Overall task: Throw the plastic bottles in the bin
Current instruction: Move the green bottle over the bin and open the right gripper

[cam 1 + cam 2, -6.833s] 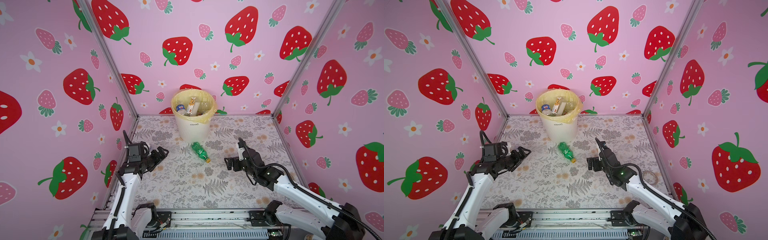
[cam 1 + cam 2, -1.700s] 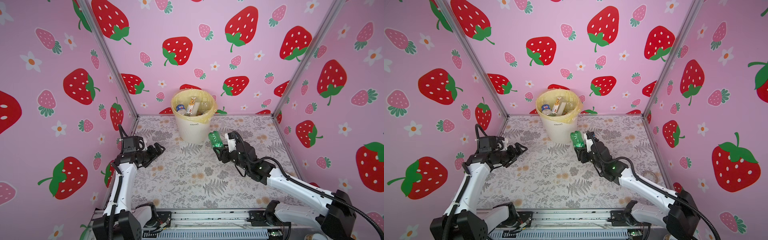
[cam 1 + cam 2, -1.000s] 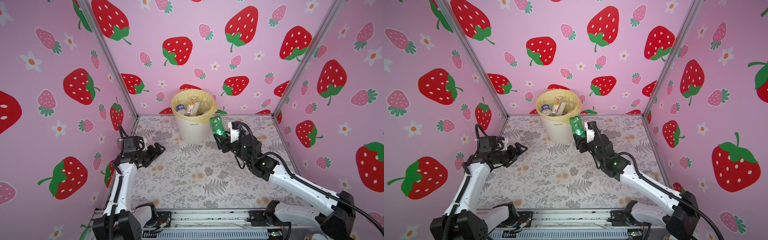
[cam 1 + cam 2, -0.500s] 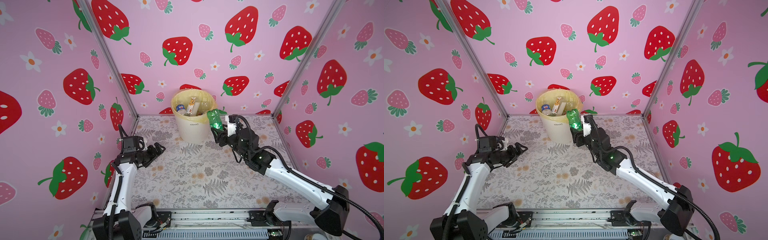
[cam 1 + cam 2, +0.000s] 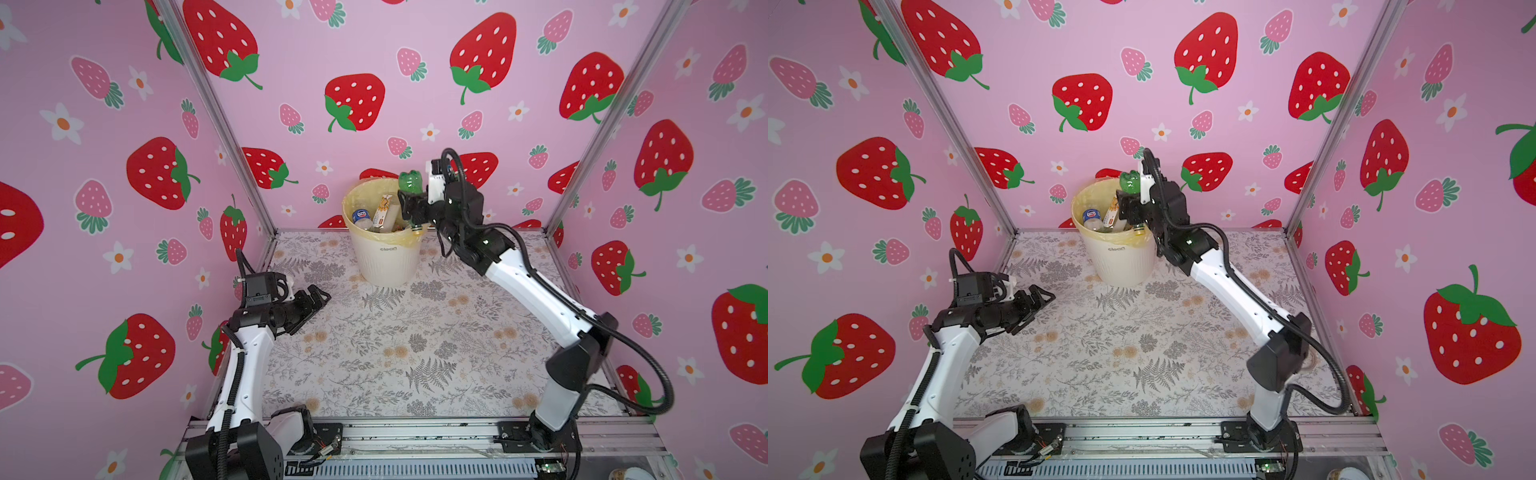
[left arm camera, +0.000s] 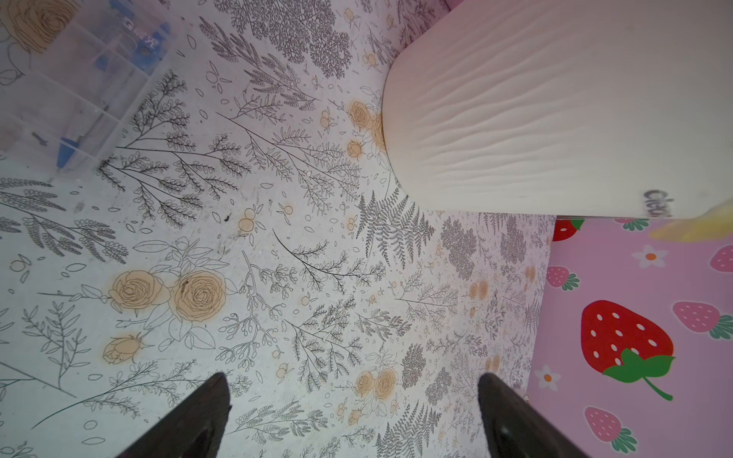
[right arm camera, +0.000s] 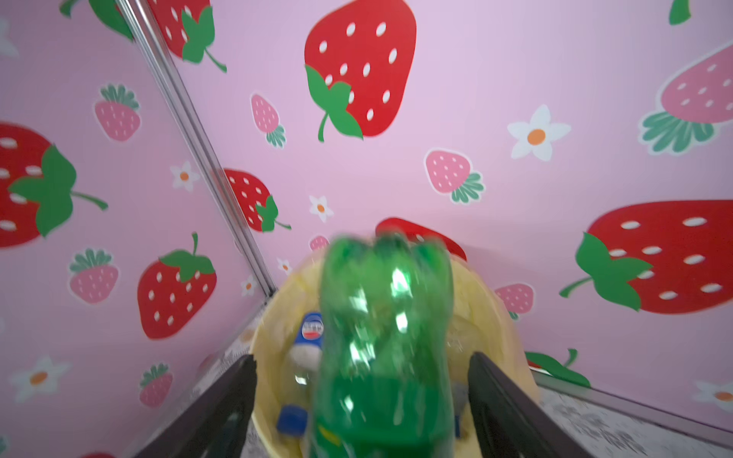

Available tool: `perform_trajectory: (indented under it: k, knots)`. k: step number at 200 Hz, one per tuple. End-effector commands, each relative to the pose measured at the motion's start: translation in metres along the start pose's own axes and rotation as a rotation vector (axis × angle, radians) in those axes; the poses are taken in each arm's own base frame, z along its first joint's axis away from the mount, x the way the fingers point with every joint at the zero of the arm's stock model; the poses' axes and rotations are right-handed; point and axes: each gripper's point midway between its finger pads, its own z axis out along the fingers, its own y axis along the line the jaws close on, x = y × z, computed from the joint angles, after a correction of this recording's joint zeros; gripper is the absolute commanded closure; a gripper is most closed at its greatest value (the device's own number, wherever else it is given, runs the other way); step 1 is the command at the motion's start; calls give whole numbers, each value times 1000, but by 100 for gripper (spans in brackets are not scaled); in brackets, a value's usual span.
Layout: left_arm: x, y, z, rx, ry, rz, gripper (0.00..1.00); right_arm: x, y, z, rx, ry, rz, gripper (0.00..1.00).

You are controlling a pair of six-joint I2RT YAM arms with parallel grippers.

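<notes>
The white ribbed bin (image 5: 386, 257) (image 5: 1121, 266) with a yellow liner stands at the back of the table. It holds several plastic bottles, among them a clear one with a blue label (image 5: 361, 216) (image 7: 311, 329). My right gripper (image 5: 411, 208) (image 5: 1129, 208) (image 7: 363, 376) is over the bin's right rim with its jaws wide open. A green bottle (image 5: 410, 183) (image 5: 1128, 183) (image 7: 384, 337) sits blurred between them, base up, with a gap on each side. My left gripper (image 5: 318, 297) (image 5: 1042, 298) (image 6: 353, 392) hovers open and empty at the table's left.
Pink strawberry walls close in the left, back and right sides, with metal posts (image 5: 216, 120) (image 5: 598, 120) at the back corners. A metal rail (image 5: 415, 432) runs along the front edge. In the left wrist view the bin's wall (image 6: 555, 119) is close ahead.
My right gripper has carried the green bottle up and left to the bin's rim, and its jaws have opened off the bottle. The left arm has not moved.
</notes>
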Motion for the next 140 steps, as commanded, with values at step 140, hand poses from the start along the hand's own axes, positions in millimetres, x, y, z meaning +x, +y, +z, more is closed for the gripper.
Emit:
perform_trajectory:
  k: [140]
  knots:
    - [-1, -1, -4, 13, -13, -3, 1, 68, -38, -68, 57, 146, 7, 1]
